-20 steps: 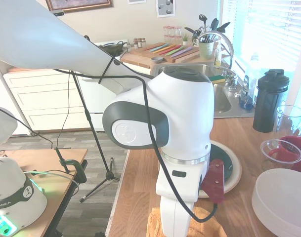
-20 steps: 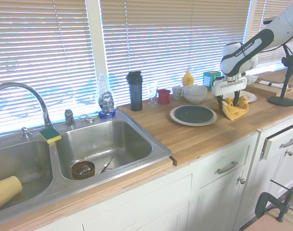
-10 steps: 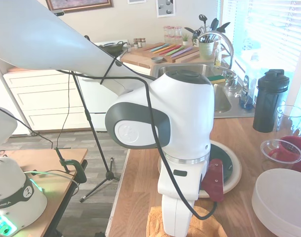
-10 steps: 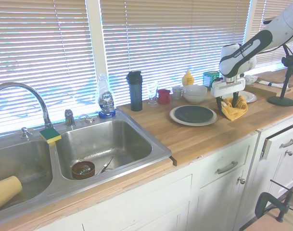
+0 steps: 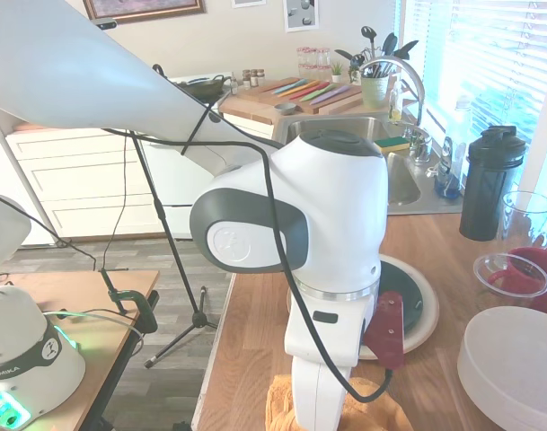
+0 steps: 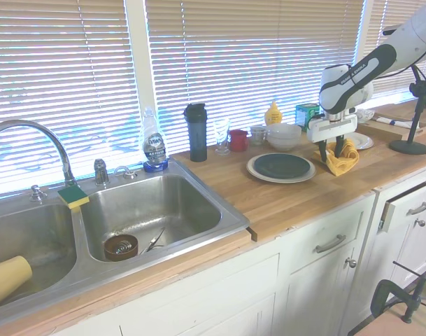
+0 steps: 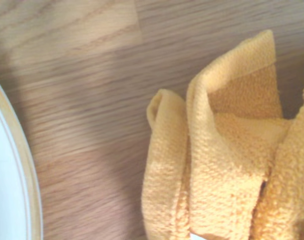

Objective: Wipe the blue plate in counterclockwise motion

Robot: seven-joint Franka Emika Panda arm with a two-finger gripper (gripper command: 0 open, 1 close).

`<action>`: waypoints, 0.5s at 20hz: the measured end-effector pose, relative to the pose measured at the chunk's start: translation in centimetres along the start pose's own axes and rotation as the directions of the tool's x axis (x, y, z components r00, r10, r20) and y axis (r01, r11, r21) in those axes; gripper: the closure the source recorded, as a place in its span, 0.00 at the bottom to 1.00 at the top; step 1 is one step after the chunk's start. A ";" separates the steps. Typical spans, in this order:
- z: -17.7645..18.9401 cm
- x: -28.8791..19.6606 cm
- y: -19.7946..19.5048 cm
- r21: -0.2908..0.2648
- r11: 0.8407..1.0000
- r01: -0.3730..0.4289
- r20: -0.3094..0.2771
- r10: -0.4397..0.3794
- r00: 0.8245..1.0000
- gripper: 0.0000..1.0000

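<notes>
Kitchen. Wood tabletop [image 6: 282, 199] runs under a wide window with white blinds [image 6: 233, 63], bright daylight coming through. Steel double sink [image 6: 150, 210] set into it, curved faucet [image 6: 38, 140] behind. White cabinets [image 6: 317, 266] below with metal handles; one drawer [image 6: 408, 206] at the far end sits slightly open. From my other side: beige wall [image 5: 228, 40] with framed pictures, white drawers [image 5: 84, 180], grey wood-look floor [image 5: 165, 305].
</notes>
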State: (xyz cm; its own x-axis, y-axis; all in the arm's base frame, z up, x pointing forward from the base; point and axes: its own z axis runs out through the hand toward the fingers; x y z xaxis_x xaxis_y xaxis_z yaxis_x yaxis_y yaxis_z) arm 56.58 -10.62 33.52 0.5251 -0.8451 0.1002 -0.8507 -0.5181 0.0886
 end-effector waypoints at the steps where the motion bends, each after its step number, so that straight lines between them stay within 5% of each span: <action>1: 0.0 -0.1 0.0 -0.001 1.000 0.001 0.000 -0.001 1.000 1.00; 10: 0.1 -0.1 0.1 -0.004 1.000 0.002 0.000 -0.002 1.000 1.00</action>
State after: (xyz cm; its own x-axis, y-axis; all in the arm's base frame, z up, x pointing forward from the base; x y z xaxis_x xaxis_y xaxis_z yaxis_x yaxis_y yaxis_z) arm 56.46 -10.56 33.39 0.5265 -0.8443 0.1002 -0.8498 -0.5189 0.0927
